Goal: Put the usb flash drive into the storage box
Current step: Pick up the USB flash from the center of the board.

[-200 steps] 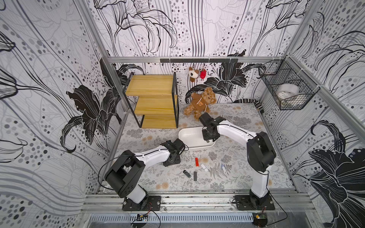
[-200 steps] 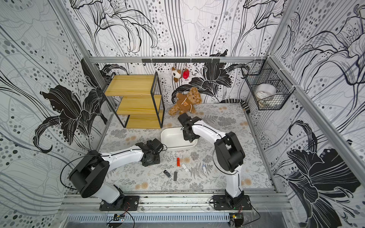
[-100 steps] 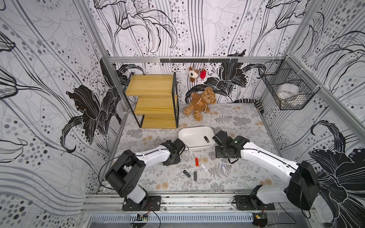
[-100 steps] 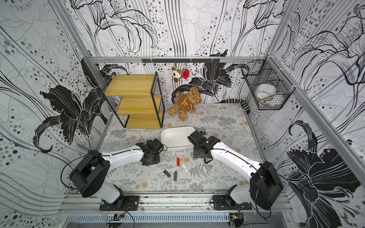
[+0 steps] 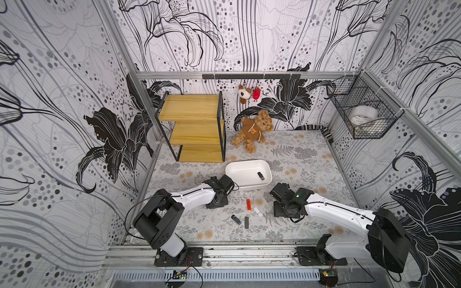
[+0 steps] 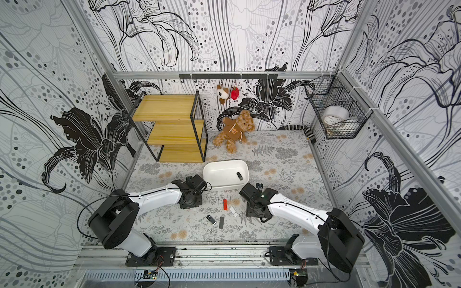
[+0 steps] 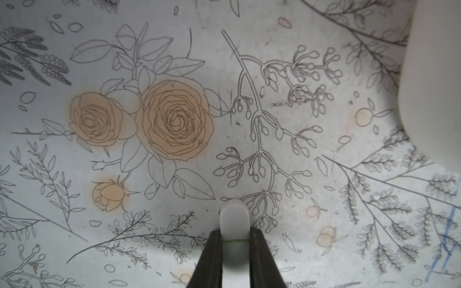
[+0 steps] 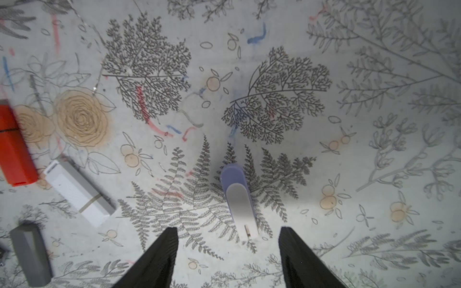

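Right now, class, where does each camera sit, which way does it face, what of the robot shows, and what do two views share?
Top views: high over the front rail, facing down and back; left arm, right arm, storage box.
Left wrist: on the left arm, facing the mat; left gripper shut on a white piece.
Right wrist: on the right arm, facing the mat; right gripper open over a lilac flash drive.
Shared: red flash drive, in the right wrist view and both top views.
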`<state>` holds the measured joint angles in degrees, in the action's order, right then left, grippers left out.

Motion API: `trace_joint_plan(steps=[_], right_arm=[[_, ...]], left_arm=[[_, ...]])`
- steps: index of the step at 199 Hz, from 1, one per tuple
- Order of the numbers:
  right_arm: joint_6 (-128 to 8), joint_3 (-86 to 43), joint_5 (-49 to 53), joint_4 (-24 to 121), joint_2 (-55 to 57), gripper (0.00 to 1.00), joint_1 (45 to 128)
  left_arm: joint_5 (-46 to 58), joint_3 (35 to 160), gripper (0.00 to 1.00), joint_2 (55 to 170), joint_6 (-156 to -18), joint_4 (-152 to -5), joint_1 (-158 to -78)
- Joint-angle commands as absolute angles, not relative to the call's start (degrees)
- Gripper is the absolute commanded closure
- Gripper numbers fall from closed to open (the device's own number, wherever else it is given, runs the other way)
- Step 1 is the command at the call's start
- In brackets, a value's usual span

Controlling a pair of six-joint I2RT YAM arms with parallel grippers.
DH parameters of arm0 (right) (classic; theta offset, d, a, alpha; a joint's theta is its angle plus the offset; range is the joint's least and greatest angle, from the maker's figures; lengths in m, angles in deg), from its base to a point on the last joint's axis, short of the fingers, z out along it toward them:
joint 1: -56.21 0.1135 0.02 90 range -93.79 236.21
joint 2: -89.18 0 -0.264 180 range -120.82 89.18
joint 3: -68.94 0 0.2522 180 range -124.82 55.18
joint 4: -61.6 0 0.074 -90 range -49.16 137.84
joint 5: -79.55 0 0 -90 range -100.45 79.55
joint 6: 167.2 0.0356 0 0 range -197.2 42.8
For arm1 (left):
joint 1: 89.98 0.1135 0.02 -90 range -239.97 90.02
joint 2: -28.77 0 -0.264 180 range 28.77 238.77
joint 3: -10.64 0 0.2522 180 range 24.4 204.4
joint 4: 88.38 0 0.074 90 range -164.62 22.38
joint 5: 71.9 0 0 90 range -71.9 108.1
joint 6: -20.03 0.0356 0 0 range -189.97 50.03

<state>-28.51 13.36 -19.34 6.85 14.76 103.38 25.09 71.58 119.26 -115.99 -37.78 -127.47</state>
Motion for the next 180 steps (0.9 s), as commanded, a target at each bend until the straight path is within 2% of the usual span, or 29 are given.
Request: trace_joint_plan(steps=[1, 77, 145, 180], right_arm=[[-27.2, 15.7, -18.1, 10.4, 13.5, 0.3, 103.7], [-27.7, 17.0, -18.1, 11.4, 11.3, 0.38, 103.6], [-28.0, 19.2, -17.0, 13.2, 10.8, 0.45, 103.1], [-28.3, 19.4, -17.1, 13.2, 11.0, 0.52, 103.0]], left_arm=[[24.1, 71.0, 1.0, 121.1, -115.4, -38.5, -127.7], [25.6, 73.9, 1.0, 118.2, -115.4, -34.7, -127.7], [26.5, 82.3, 1.0, 115.0, -114.5, -27.6, -127.7], [24.8, 87.4, 1.0, 115.3, -114.4, -26.7, -127.7]])
